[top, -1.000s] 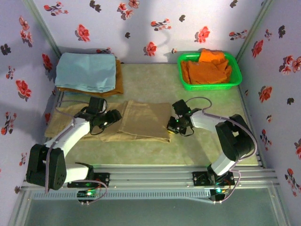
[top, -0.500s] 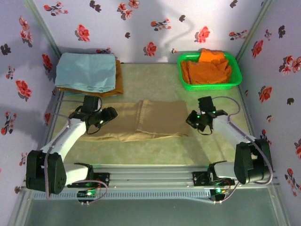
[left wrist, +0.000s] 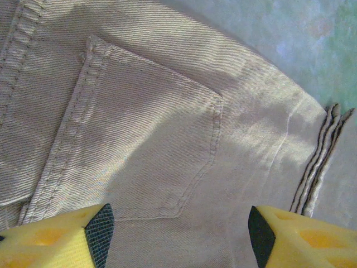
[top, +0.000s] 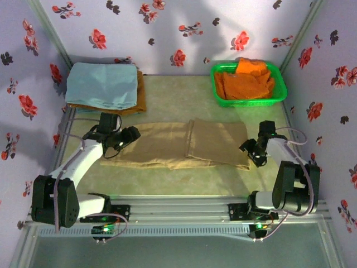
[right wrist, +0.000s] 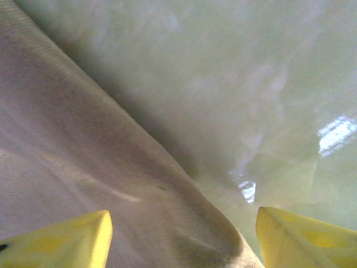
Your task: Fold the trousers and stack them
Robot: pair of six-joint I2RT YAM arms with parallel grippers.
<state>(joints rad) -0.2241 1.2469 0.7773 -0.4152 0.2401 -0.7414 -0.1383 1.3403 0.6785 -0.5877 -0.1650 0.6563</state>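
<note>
Over folded trousers [top: 212, 143], left end effector [top: 130, 135] gapes; right end effector [top: 249, 149] alongside.

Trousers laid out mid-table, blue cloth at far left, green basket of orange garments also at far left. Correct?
One thing is off: the green basket of orange garments sits in the far right corner, not the far left. The top external view shows it. The rest holds: the trousers are laid out in the middle and the blue cloth is at far left.

- Tan trousers [top: 167, 148] lie flat across the middle of the table [top: 173, 97], stretched left to right.
- Right part folded over, doubled.
- Stitched back pocket [left wrist: 150, 139] faces up at left end.
</note>
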